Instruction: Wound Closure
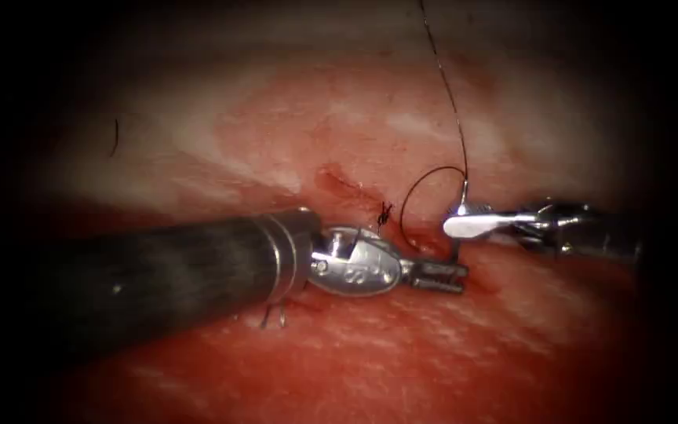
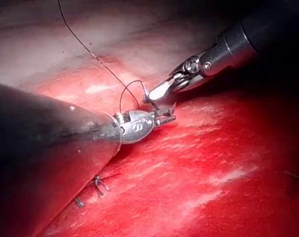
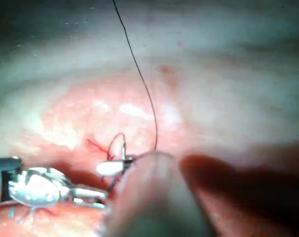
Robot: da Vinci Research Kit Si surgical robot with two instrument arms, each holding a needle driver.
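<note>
The tissue (image 1: 402, 345) lies red around the cut (image 1: 339, 182), with the left tool (image 1: 439, 276) low, its 2 jaws slightly parted, holding nothing. The right tool (image 1: 464, 226) clamps the needle (image 1: 458, 250) near its thread end, just above the left tool's tip; whether its point is in tissue is unclear. Thread (image 1: 450, 102) loops left of it and runs upward.

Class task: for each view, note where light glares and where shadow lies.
Endoscope view: glare on the right tool, which holds the needle; dark towards the edges. Left wrist view: glare on the left tool, fingers slightly apart, holding nothing; its shaft shadows the tissue. Right wrist view: shadow beside the right shaft. I can make out the needle.
</note>
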